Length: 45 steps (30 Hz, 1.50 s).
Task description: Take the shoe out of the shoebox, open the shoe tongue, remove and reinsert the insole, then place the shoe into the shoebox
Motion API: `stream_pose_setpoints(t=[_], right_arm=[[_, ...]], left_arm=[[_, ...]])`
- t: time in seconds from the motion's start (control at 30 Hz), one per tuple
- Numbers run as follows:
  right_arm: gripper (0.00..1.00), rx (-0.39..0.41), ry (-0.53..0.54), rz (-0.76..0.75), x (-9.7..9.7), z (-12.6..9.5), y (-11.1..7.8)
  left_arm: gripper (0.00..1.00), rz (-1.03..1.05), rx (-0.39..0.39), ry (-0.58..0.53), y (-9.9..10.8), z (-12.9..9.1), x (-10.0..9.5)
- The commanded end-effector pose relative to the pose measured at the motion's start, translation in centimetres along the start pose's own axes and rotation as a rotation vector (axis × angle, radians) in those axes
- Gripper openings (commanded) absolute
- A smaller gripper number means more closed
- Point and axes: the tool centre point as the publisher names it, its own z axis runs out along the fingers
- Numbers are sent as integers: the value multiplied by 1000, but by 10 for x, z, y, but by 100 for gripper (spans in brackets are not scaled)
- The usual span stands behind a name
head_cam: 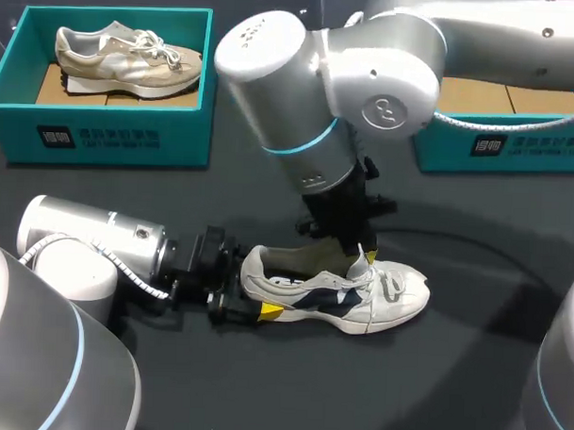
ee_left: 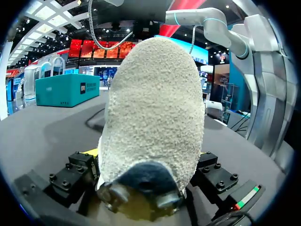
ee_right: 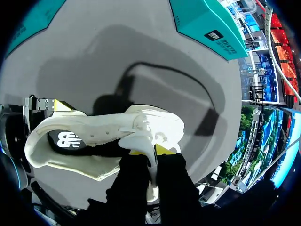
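My left hand (head_cam: 251, 291) is clamped on the heel of the white and navy sneaker (head_cam: 360, 298), which lies on the dark grey desk (head_cam: 470, 372). My right hand (ee_right: 149, 151) pinches the white tongue (ee_right: 138, 140). The step is opening the tongue; next, I think, it needs a gentle pull forward.

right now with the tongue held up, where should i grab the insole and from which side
The insole at its heel end, the dark logo patch showing in the shoe opening. Come from above, down through the collar: the right gripper holds the tongue up, so that end looks exposed. The left gripper clamps the heel from behind, so stay between its jaws.
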Motion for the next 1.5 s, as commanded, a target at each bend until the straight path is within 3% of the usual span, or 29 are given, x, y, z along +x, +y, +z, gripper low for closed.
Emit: stream_pose_setpoints(t=[0.03, 0.4, 1.07, 1.13, 1.23, 1.37, 1.5], right_arm=[[0, -1, 171, 0, -10, 4, 1], [0, -7, 186, -9, -16, 6, -2], [0, 15, 211, 18, -45, 52, 0], [18, 19, 190, 32, -48, 54, 0], [32, 17, 162, 47, -52, 56, 0], [41, 12, 135, 66, -58, 56, 1], [43, -2, 110, 83, -63, 56, 2]], left_arm=[[0, 0, -1, -1, 1, 3, 0], [0, 0, -1, -1, 1, 3, 0], [0, 0, -1, -1, 1, 3, 0], [0, 0, -1, -1, 1, 3, 0], [0, 0, -1, -1, 1, 3, 0], [0, 0, -1, -1, 1, 3, 0], [0, 0, -1, -1, 1, 3, 0]])
